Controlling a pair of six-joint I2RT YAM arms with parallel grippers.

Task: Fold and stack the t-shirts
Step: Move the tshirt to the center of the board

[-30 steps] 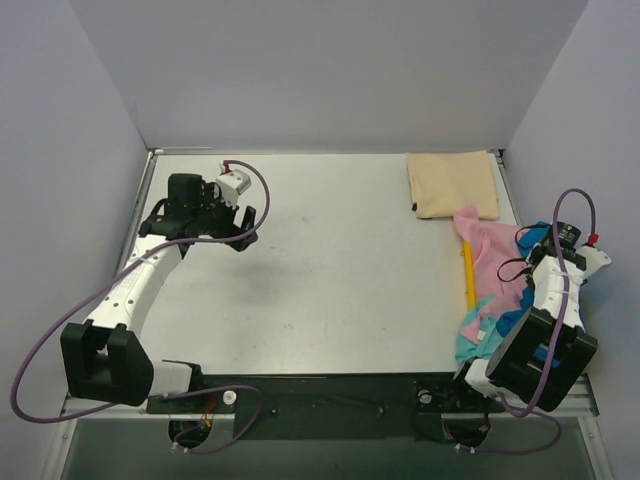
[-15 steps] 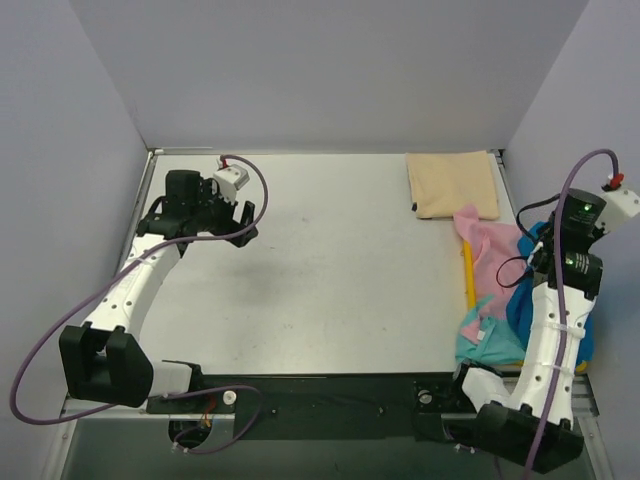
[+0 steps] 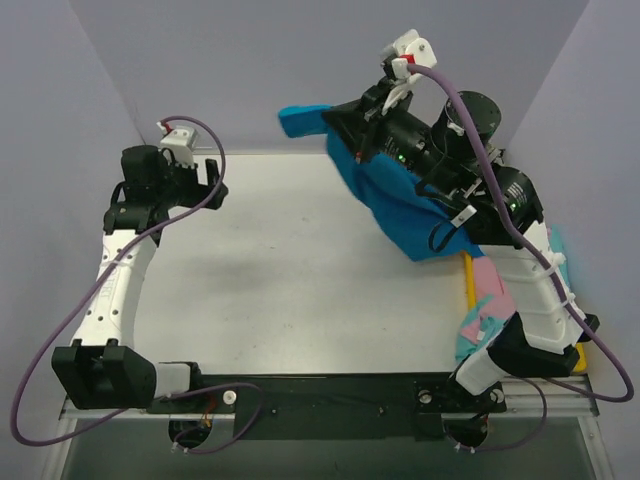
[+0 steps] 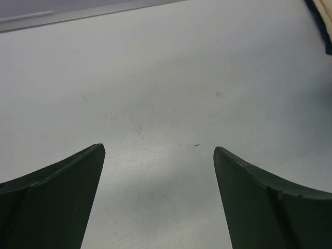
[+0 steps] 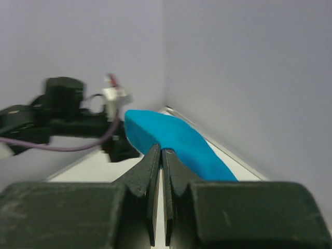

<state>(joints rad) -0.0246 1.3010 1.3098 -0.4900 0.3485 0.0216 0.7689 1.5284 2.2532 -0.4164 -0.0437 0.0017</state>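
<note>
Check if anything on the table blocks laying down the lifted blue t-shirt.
Nothing visible does. The bright blue cloth t-shirt hangs from the shut right gripper above bare grey table; the open left gripper sits off to the left, the pink and teal shirts at the right edge.

Jaws stand wide apart above the grey table [image 4: 166, 78].

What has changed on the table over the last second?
The right fingers shut on the blue t-shirt, pulled it from the right edge and swung it up and leftward over the far side of the table. The left fingers, open, shifted left and farther back. The pink t-shirt and teal t-shirt remain by the right edge.
</note>
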